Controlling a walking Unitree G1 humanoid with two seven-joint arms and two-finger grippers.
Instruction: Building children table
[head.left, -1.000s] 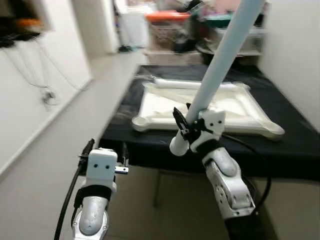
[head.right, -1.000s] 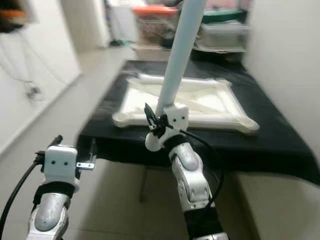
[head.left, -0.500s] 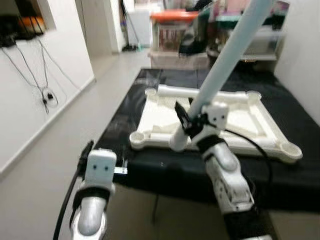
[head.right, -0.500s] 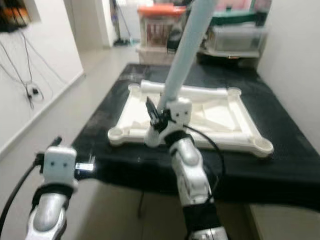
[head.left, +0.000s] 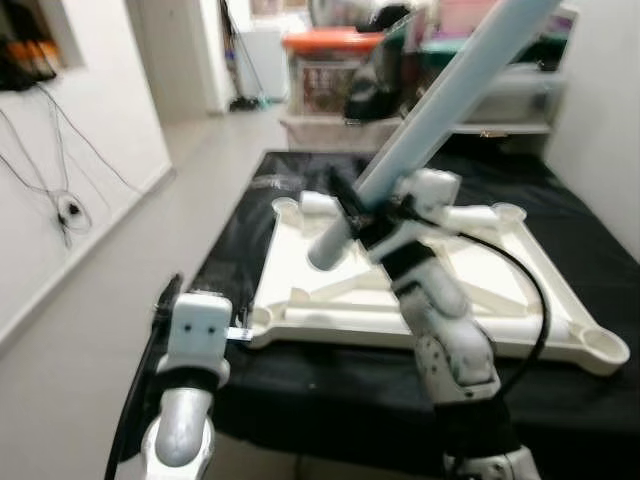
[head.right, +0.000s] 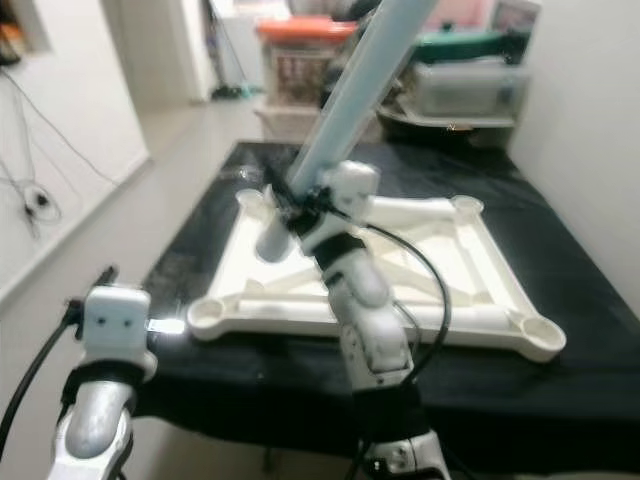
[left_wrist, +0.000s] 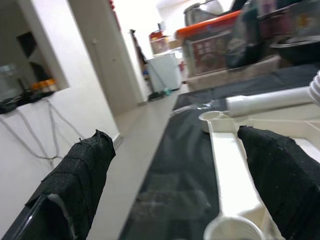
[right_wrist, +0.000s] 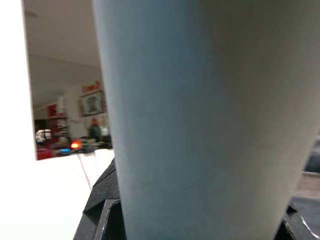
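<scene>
My right tool (head.left: 352, 212) is pinching the pale blue table leg (head.left: 440, 100) near its lower end, holding it slanted in the air above the white upturned tabletop (head.left: 330, 300). That tabletop lies flat on the black-covered table (head.left: 250, 215), with a round leg socket (head.left: 604, 345) at its near right corner. My left tool (left_wrist: 170, 185) is spread wide, hanging just off the table's near left edge, close to the tabletop's near left corner.

Home storeroom: stacked storage bins (head.left: 340, 60), hallway.
</scene>
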